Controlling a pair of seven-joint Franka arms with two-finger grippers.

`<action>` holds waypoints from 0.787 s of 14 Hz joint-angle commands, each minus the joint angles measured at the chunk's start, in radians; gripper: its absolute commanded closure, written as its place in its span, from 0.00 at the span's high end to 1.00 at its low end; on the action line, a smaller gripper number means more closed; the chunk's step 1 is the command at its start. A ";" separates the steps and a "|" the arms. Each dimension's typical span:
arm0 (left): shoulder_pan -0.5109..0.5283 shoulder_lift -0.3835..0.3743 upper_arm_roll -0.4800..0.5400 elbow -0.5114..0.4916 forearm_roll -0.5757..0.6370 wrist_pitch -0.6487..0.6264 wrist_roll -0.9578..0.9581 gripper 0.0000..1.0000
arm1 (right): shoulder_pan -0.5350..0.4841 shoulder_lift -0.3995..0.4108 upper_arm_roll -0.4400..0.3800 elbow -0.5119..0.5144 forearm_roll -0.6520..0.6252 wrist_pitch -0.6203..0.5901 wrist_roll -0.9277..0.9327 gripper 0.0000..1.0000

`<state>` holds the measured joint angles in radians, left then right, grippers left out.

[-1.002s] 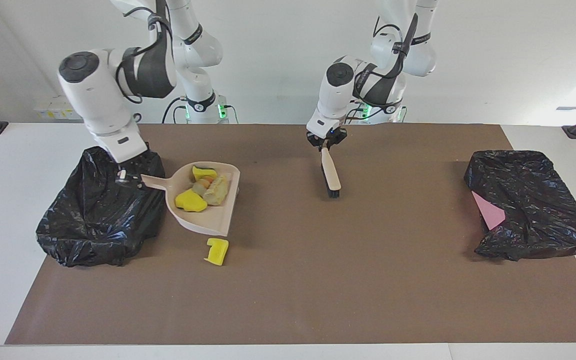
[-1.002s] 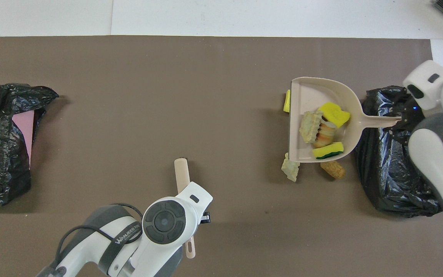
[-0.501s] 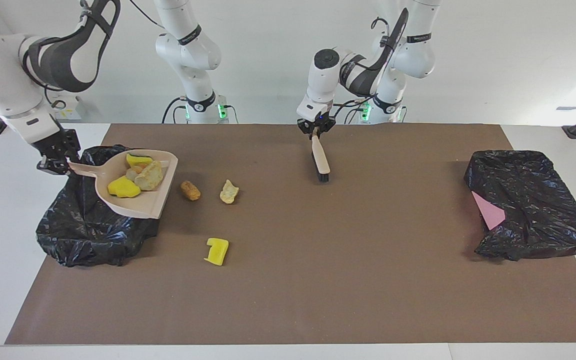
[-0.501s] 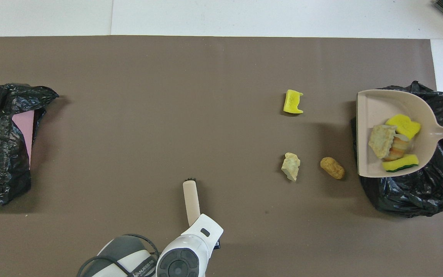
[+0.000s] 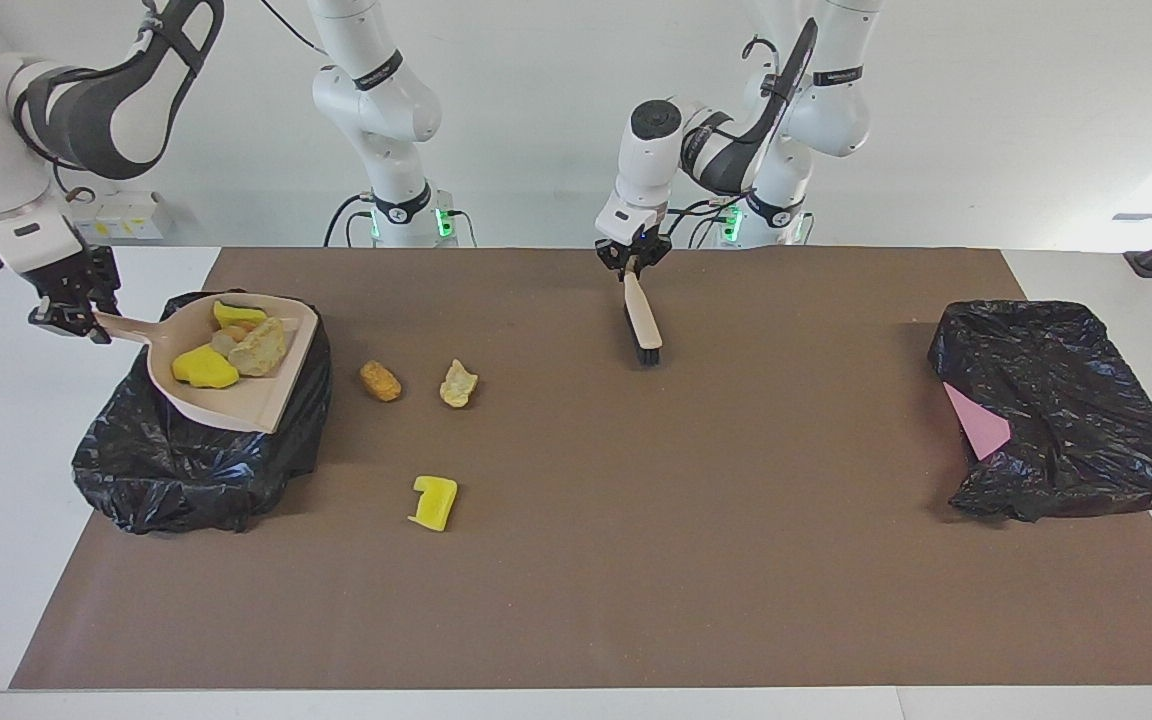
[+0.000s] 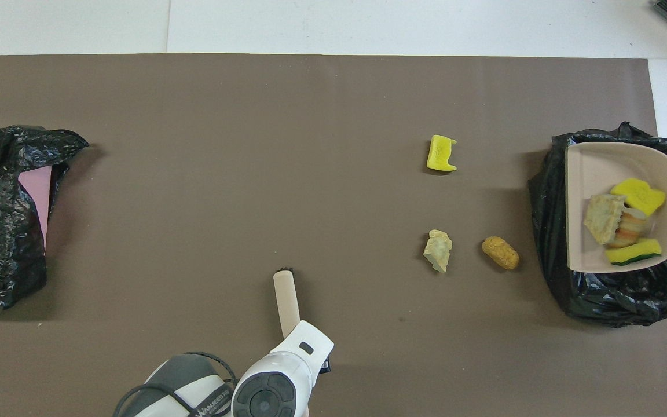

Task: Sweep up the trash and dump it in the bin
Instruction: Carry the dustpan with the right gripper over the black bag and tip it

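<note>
Facing view, right gripper (image 5: 71,312) clamped on dustpan (image 5: 236,400) handle, pan with four trash pieces over the bin (image 5: 196,470), three pieces (image 5: 380,381) on mat beside bin, left gripper (image 5: 633,268) gripping brush (image 5: 644,325) nearly level over mat.

A robotics lab: two arms (image 5: 376,110) bolted behind a brown-matted table (image 5: 636,560).

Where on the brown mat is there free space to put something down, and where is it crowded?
Free: the wide middle of the brown mat, between the brush and the bag with the pink sheet. Crowded: beside the other bag, where a yellow piece, beige chunk and orange-brown chunk lie.
</note>
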<state>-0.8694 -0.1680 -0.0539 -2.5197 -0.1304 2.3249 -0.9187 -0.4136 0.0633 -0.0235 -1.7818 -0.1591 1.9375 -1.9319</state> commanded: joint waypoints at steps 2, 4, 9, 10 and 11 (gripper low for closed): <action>0.047 0.005 0.008 0.002 -0.009 0.010 0.006 0.94 | -0.028 -0.014 0.010 -0.022 -0.141 0.046 -0.002 0.00; 0.098 0.036 0.008 0.045 -0.008 0.008 0.009 1.00 | -0.034 -0.020 0.010 -0.039 -0.213 0.093 0.008 0.00; 0.233 0.067 0.011 0.140 0.012 0.007 0.119 1.00 | -0.010 -0.020 0.011 -0.041 -0.397 0.086 0.195 0.00; 0.269 0.068 0.012 0.165 0.012 0.004 0.156 1.00 | 0.004 -0.023 0.011 -0.042 -0.424 0.083 0.218 0.00; 0.308 0.085 0.012 0.194 0.014 0.004 0.178 1.00 | 0.013 -0.036 0.011 -0.050 -0.451 0.078 0.229 0.00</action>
<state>-0.6269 -0.1175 -0.0343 -2.3843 -0.1274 2.3296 -0.7962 -0.4143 0.0628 -0.0180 -1.8007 -0.5515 2.0131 -1.7505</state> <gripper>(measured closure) 0.000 0.670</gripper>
